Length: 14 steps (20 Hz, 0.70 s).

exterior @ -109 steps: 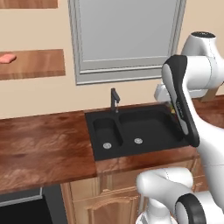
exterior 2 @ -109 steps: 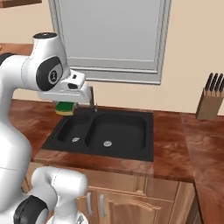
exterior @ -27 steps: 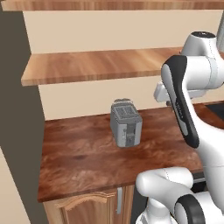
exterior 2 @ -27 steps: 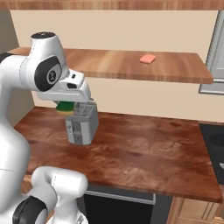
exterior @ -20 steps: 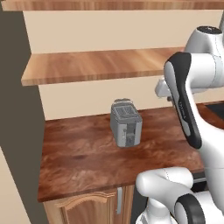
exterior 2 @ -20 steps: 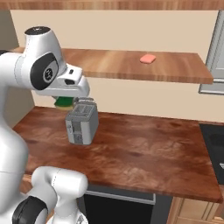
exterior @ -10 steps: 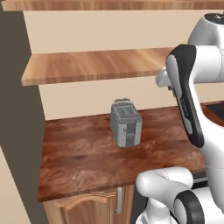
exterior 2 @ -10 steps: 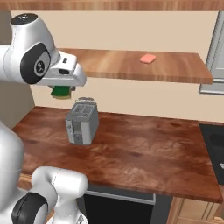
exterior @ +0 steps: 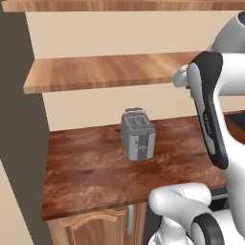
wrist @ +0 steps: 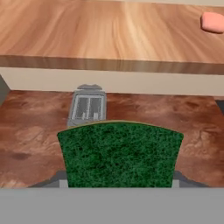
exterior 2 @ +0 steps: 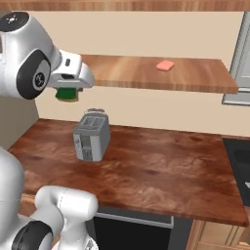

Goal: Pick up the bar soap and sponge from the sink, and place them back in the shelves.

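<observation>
Gripper clamped on one sponge, above one toaster. One soap on shelf.

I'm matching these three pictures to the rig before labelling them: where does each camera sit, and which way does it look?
Left base view: behind the arm's left, facing toaster and shelves; arm at right.
Right base view: behind the arm's right, same counter; arm at left, gripper shut on sponge, bar soap shelved.
Hand view: on the hand, over the sponge toward the toaster.
All share toaster and shelves.
</observation>
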{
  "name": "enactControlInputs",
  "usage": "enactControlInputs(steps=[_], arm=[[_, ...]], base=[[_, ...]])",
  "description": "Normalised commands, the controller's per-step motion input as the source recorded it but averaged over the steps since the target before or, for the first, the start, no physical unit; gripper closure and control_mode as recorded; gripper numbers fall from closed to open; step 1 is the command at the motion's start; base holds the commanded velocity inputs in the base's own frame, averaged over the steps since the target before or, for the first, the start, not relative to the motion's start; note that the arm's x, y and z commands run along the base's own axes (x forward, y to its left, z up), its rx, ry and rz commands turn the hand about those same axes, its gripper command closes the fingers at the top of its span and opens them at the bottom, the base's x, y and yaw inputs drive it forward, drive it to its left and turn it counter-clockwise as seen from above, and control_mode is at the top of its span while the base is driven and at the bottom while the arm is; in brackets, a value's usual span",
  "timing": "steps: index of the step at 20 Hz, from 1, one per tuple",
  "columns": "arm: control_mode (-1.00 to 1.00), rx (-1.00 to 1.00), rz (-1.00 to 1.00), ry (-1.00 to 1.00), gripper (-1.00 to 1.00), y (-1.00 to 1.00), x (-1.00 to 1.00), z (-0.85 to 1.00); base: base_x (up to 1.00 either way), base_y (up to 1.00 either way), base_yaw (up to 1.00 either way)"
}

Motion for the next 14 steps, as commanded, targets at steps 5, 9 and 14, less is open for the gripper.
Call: enactControlInputs(steps=[5,9,14], arm=[[-1.00,0.00,0.00,-0.17,1.00,0.00,0.00,0.07],[-1.00,0.00,0.00,-0.11,1.00,0.03,0.04,0.04],[-1.00,0.00,0.00,-0.02,1.00,0.01,0.10,0.12]], base=[[0.00,0.00,0.00],[0.00,0.00,0.00],[0.00,0.00,0.00]])
